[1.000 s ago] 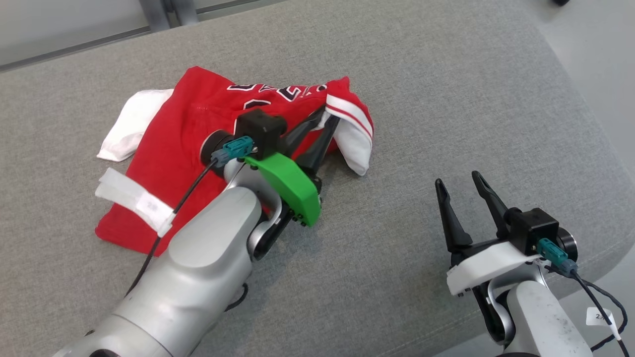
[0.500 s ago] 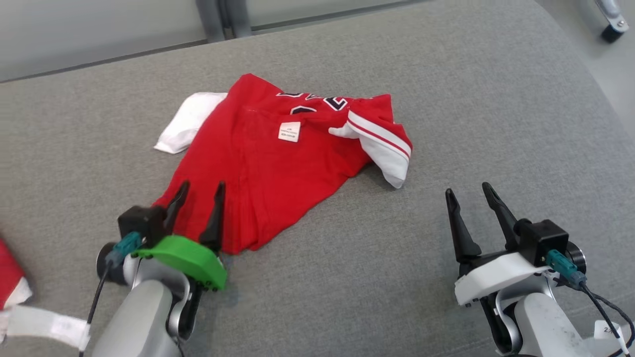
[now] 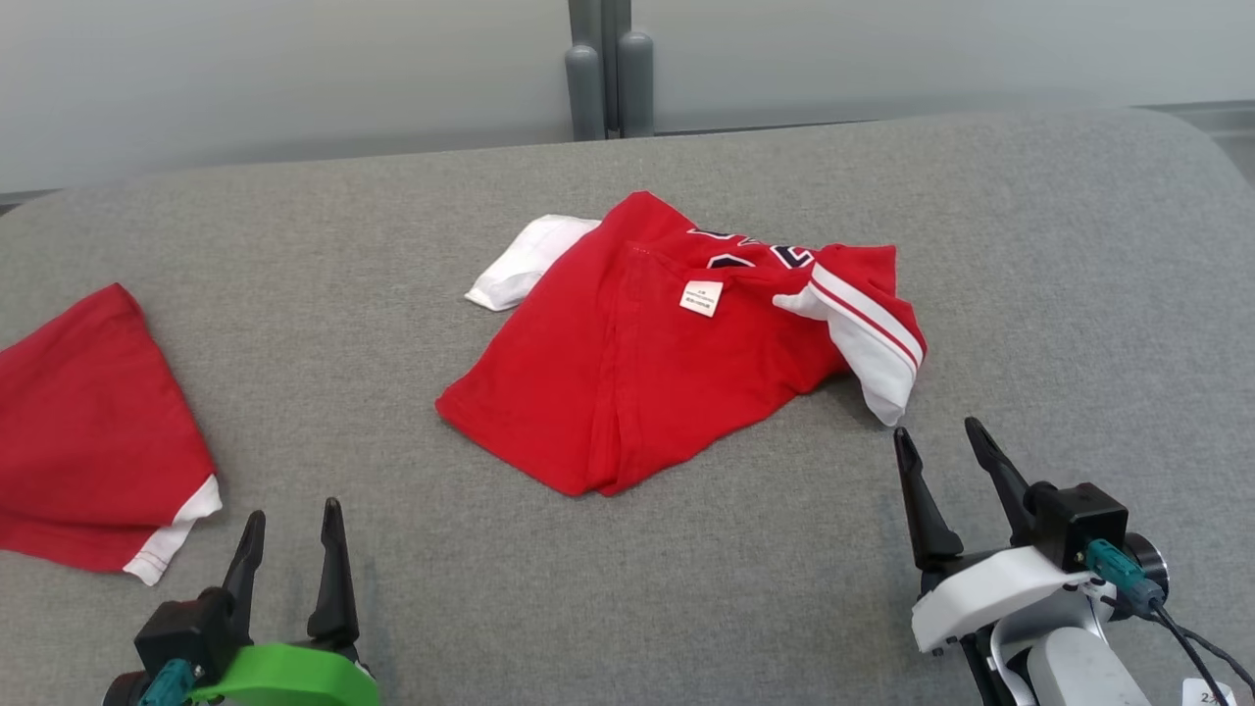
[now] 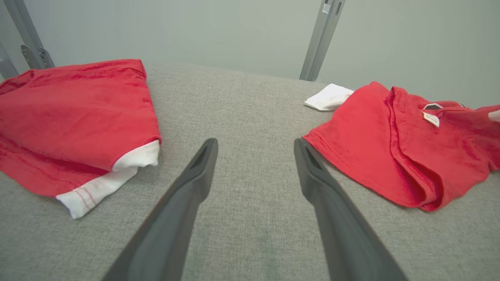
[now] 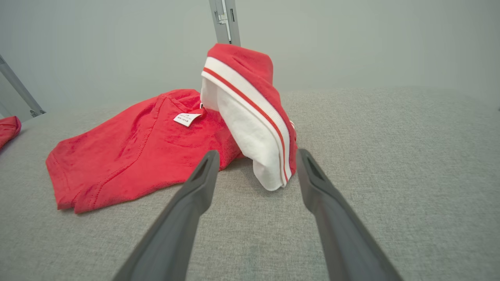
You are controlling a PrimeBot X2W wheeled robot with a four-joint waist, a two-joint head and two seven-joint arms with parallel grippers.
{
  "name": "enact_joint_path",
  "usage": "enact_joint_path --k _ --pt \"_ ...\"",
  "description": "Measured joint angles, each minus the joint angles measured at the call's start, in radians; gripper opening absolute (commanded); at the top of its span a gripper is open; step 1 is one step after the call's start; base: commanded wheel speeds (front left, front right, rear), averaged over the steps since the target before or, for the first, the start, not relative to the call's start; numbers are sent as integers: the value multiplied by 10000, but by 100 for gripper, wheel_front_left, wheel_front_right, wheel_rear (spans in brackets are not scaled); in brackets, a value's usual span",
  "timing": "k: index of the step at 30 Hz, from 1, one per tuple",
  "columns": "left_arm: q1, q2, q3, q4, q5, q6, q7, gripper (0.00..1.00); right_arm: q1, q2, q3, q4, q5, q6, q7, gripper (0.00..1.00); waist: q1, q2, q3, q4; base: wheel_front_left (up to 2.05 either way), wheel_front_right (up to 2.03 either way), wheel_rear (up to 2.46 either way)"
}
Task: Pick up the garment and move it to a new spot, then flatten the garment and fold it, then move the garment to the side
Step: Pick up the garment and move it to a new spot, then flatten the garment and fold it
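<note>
A broad surface [image 3: 324, 294], covered in grey woven fabric and rounded at its far corners, is spread across the whole foreground. Behind it, a plain pale grey-green wall [image 3: 245, 78] is evenly and softly lit. Two grey upright posts [image 3: 608, 74] are set close together at the middle of the far edge, and a slanted metal strut [image 4: 27, 43] is shown at the far left of the left wrist view.

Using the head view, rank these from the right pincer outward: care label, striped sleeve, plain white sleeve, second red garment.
1. striped sleeve, just ahead of the right pincer
2. care label, mid-jersey
3. plain white sleeve, jersey's far-left side
4. second red garment, far left
</note>
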Motion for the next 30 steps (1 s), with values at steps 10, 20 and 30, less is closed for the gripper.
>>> enact_joint_path --k 10,20,30 --pt "900 -449 443 -370 757 -395 0 100 683 4 -326 196 2 -2 -2 100 0 0 -697 667 0 0 0" --pt "812 -489 -136 -441 535 -449 0 100 191 -67 -391 324 -96 -2 -2 100 0 0 -501 1040 0 0 0" --pt "12 -499 -1237 -483 54 -451 0 100 -2854 -965 1005 1609 -190 0 0 100 0 0 167 1983 0 0 0"
